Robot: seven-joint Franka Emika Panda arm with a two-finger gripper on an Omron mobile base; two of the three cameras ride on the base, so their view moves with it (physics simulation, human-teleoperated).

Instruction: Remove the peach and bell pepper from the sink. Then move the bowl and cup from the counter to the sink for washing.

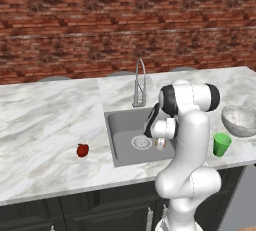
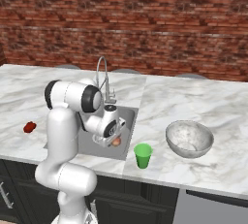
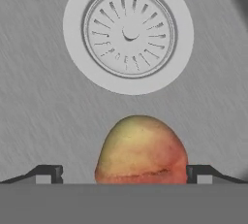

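Peach (image 3: pixel 140 150) sitting in sink (image 1: pixel 120 125) beside drain (image 3: pixel 128 33), its base cut off, claw (image 3: pixel 123 173) released, fingertips straddling it, pepper (image 1: pixel 82 150), bowl (image 2: pixel 189 139), cup (image 2: pixel 142 155) resting on table (image 1: pixel 45 120).

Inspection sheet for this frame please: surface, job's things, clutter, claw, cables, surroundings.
Surface: white marble counter, steel sink set in it.
Job's things: peach on the sink floor beside the drain; bell pepper on the counter left of the sink; cup and bowl on the counter right of it.
Clutter: nothing seen.
Claw: claw open, low in the sink, fingers either side of the peach, not touching.
Cables: nothing seen.
Surroundings: faucet, brick wall, dark cabinets.
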